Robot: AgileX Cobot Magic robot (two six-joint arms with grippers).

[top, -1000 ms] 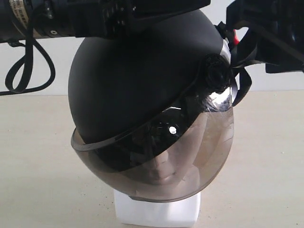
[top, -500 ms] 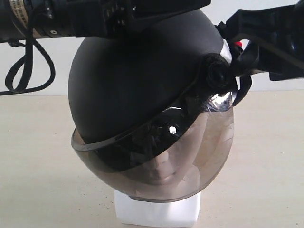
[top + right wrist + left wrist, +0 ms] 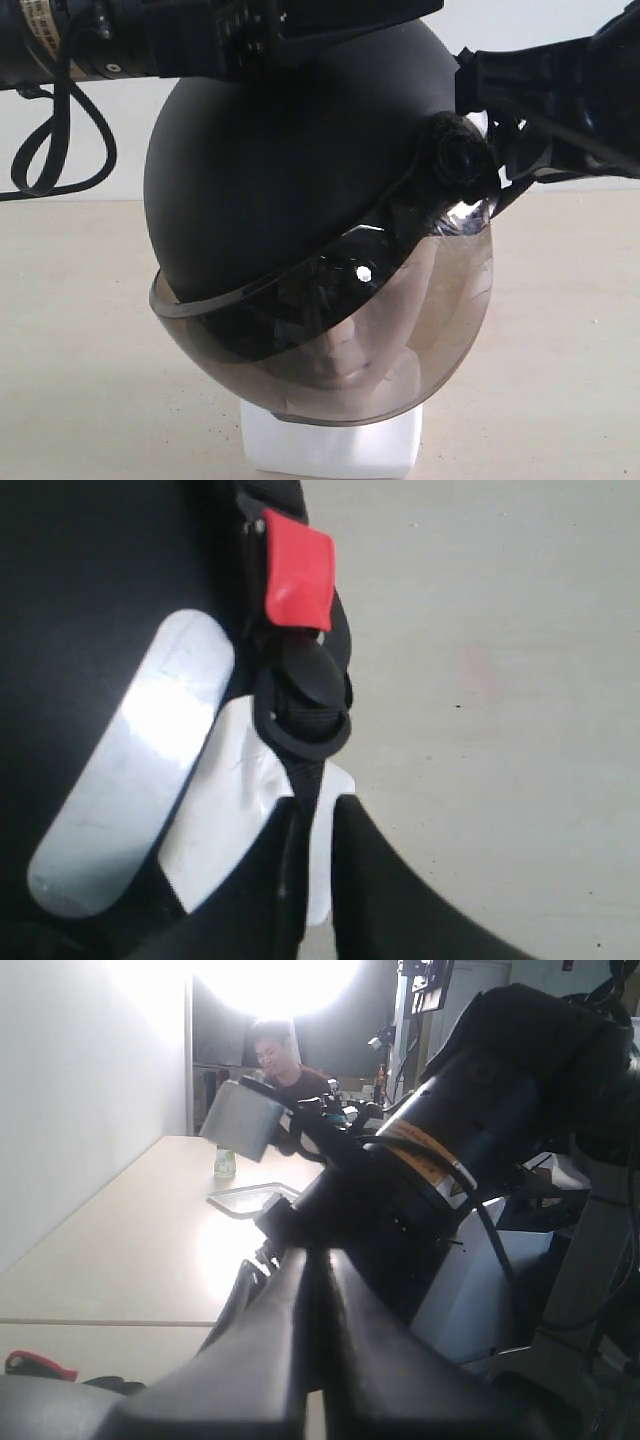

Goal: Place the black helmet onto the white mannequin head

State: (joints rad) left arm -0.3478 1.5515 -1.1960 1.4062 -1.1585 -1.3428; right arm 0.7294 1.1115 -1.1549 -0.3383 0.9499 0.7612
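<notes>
Closest to me, a smoky brown translucent visor bulges across the lower centre, and through it the smooth white mannequin head shows its moulded face above a blocky white neck base at the bottom edge. The matte black rounded helmet sits over the head, tilted, its visor edge climbing toward the right. The right arm comes in from the upper right edge; the right gripper has its jaws pinched on the black chin strap below a small red clip. Along the top edge the left arm lies level above the crown, and the left gripper has its jaws pressed together, with nothing visible between them. A pale label on that arm carries print too small to read. Behind are a beige table and a white wall.
</notes>
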